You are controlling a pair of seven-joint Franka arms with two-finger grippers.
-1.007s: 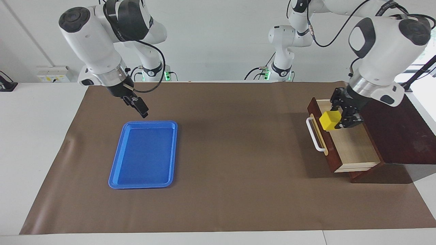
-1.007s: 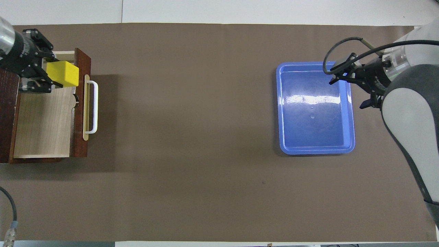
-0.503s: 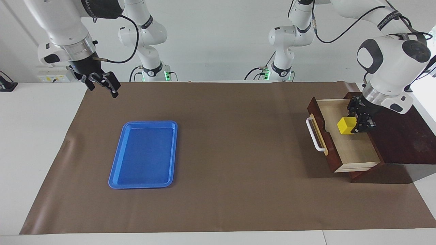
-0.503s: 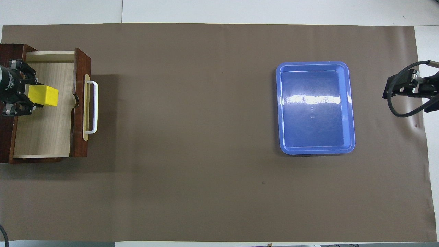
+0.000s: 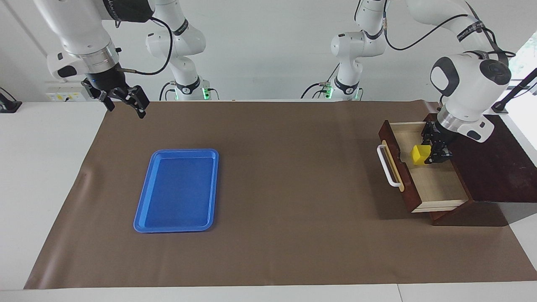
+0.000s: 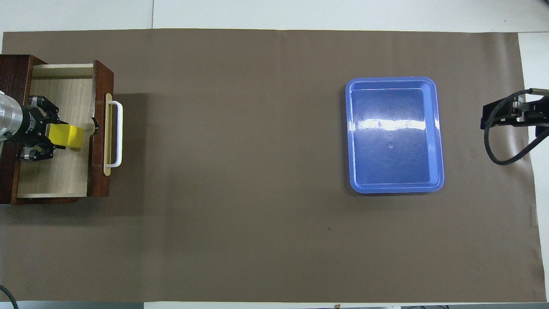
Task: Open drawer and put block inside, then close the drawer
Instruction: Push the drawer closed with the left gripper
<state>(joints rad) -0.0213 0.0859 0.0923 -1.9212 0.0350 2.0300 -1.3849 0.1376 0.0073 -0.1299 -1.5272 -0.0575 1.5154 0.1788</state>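
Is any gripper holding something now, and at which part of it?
The left gripper holds the yellow block by two opposite side faces, inside the open drawer. The right gripper holds nothing.

Yellow block (image 5: 420, 154); reddish-brown drawer (image 5: 386, 141), pale wood-grain interior, white handle (image 5: 386, 165); blue tray (image 5: 176, 191); brown mat (image 5: 293, 188)

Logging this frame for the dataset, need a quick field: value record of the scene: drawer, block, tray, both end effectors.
drawer: dark reddish-brown wooden drawer with white bar handle, pulled open, pale wood interior showing
block: small yellow cube, low inside the drawer, in the left end effector's grip
left end effector: down in the drawer, shut on the block
right end effector: in the air over the right arm's end of the table, waiting
tray: flat blue plastic tray, nothing in it
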